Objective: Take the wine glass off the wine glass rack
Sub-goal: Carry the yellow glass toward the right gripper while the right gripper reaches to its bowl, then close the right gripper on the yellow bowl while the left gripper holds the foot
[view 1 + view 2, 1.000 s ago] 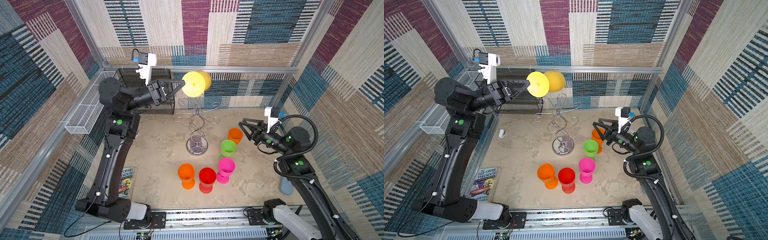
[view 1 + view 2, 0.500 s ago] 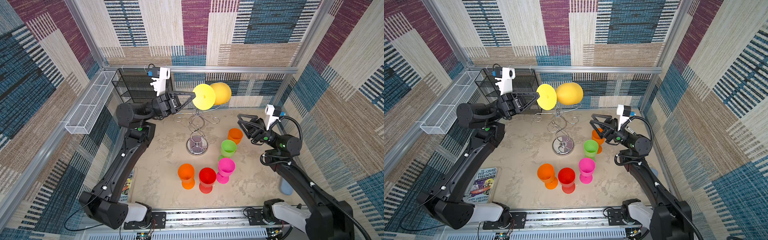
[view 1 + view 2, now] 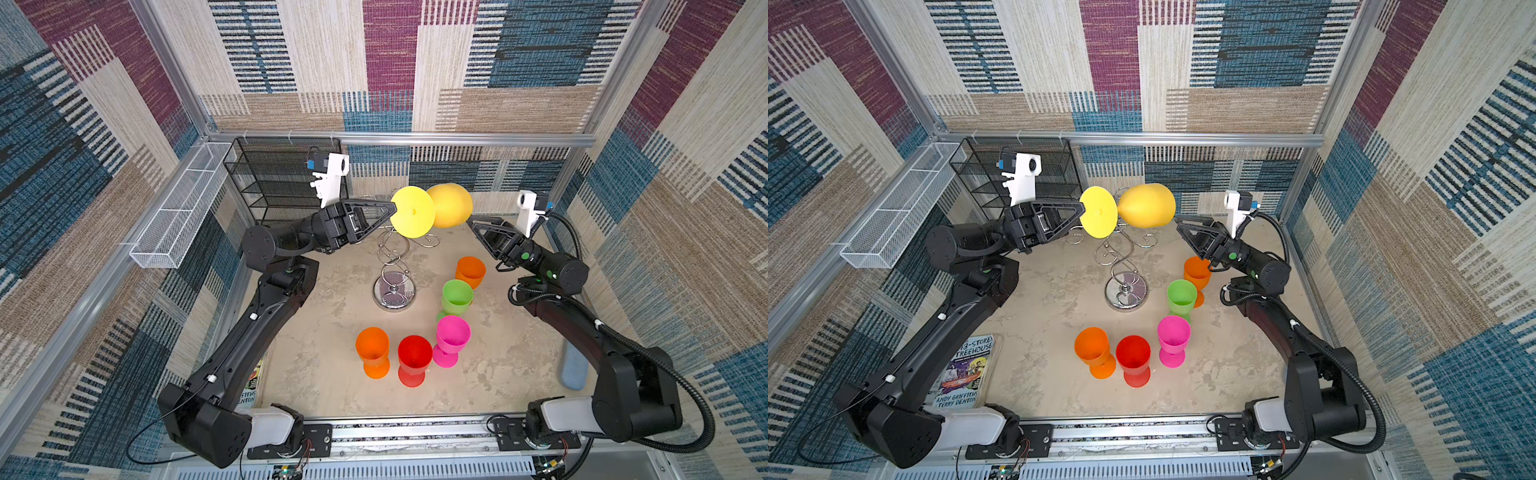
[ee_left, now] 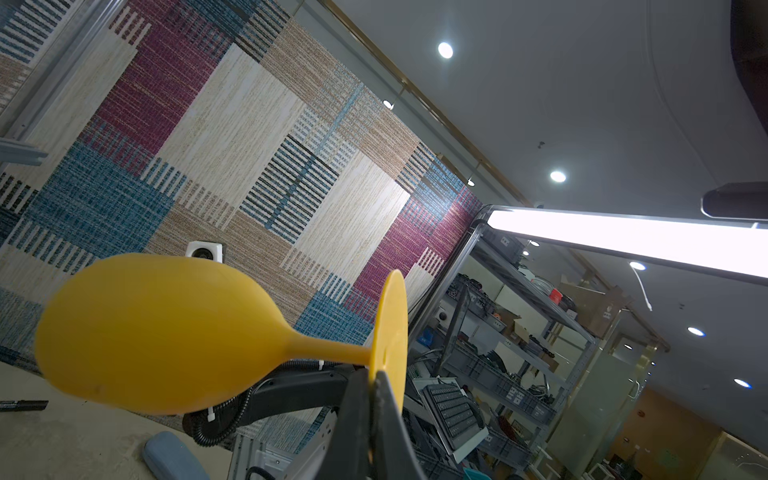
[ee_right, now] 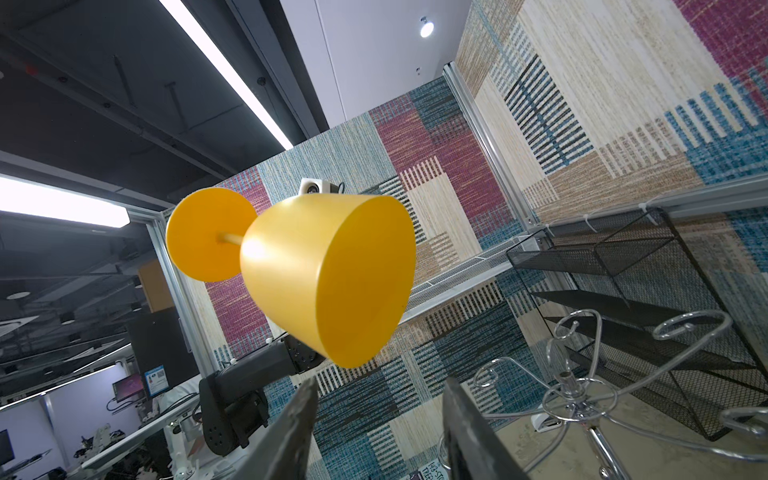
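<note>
So the left gripper [image 3: 393, 206] is pinching the yellow plastic wine glass [image 3: 451, 205] by its foot, sideways above the shiny chrome wire rack [image 3: 392, 266]. The right gripper [image 3: 472, 222] sits with jaws spread, near the bowl.

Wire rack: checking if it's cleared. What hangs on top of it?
On the wire rack the visible arms are bare. The left gripper holds the yellow glass by its foot, clear of it; in both top views that foot hides some arms.
</note>
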Available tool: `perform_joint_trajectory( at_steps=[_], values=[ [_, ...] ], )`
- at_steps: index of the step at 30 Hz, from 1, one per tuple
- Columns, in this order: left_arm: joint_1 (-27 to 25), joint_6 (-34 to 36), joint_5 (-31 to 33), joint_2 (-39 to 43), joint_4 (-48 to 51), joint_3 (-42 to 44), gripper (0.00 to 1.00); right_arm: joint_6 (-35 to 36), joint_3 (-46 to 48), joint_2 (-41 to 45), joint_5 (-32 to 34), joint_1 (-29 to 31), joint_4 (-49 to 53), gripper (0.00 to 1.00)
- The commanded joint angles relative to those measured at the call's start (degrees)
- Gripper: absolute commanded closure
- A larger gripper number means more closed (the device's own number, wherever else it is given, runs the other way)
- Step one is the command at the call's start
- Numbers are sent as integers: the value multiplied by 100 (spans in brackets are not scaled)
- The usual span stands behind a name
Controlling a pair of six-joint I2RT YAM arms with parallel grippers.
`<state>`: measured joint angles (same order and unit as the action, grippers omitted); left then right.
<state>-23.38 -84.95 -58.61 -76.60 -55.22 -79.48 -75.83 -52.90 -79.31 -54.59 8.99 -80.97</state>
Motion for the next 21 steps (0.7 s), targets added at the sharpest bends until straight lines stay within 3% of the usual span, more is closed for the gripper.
perform_joint_trajectory(
  at_steps=[1, 21],
  values=[
    [0, -148, 106, -37, -344, 79, 100, -421, -115, -90, -173, 1, -2476, 50],
    [80, -581, 283, -276, -929, 168, 100, -362, -44, 131, -266, -131, -2476, 50]
  ],
)
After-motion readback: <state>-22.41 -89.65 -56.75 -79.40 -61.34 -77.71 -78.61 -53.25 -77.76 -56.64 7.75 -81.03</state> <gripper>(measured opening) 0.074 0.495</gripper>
